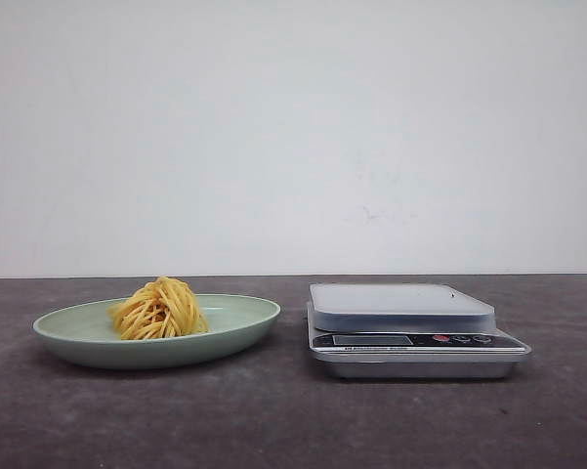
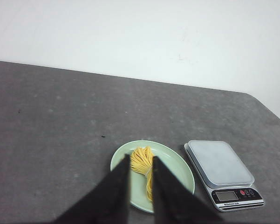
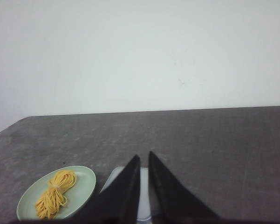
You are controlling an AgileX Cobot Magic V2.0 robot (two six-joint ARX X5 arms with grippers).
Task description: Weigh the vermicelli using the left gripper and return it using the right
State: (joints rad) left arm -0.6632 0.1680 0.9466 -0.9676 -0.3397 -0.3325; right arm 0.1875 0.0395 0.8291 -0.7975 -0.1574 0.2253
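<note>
Vermicelli (image 1: 160, 309) sits as a small yellow-orange nest on the pale green plate (image 1: 236, 330), left of centre on the dark grey table (image 1: 273, 410); kitchen scale (image 1: 410, 327) stands just beside the plate to its right, apart from it, its platform bare; white wall (image 1: 293, 137) behind. Left gripper (image 2: 141, 163) is held back from the plate, fingers nearly together with a narrow gap, nothing between them, noodles visible through the gap below; right gripper (image 3: 144, 158) is held back from the scale, fingers likewise close with a thin slit, holding nothing; neither arm appears in the front view.
</note>
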